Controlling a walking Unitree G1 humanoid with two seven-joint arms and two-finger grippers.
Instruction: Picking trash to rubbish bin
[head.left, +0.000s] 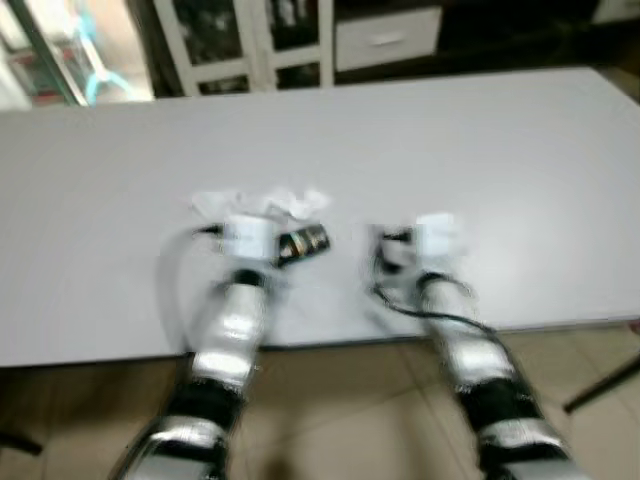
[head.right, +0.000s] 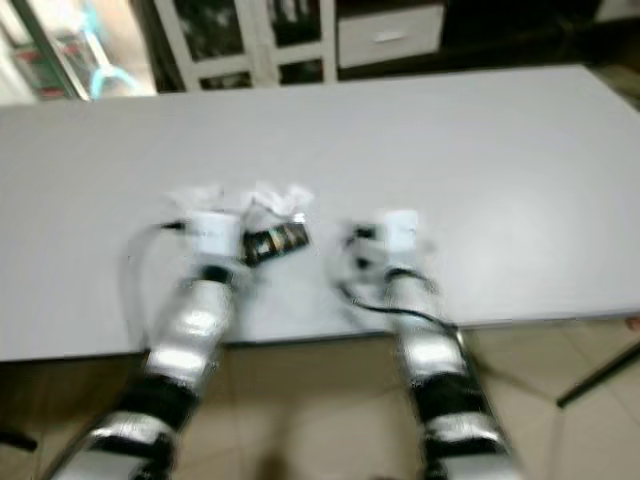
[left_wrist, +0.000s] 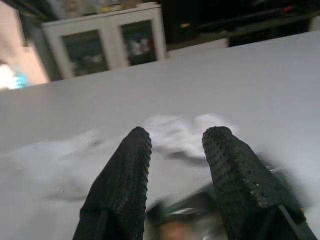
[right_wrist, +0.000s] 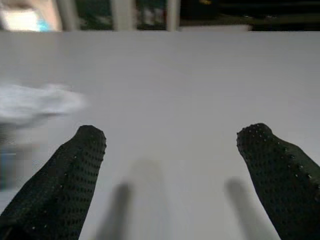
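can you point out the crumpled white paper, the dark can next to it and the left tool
crumpled white paper (head.left: 285, 203), left eye view, on its raised middle folds.
dark can (head.left: 304, 243), left eye view, on its side wall.
left tool (left_wrist: 175, 145), left wrist view, midway between the two black fingertips, which stand apart.

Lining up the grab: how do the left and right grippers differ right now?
The left gripper has its fingers fairly close together, aimed at the crumpled white tissue; the right gripper is spread much wider over bare table. A dark can lies beside the left one; nothing lies near the right. Both are open and empty.
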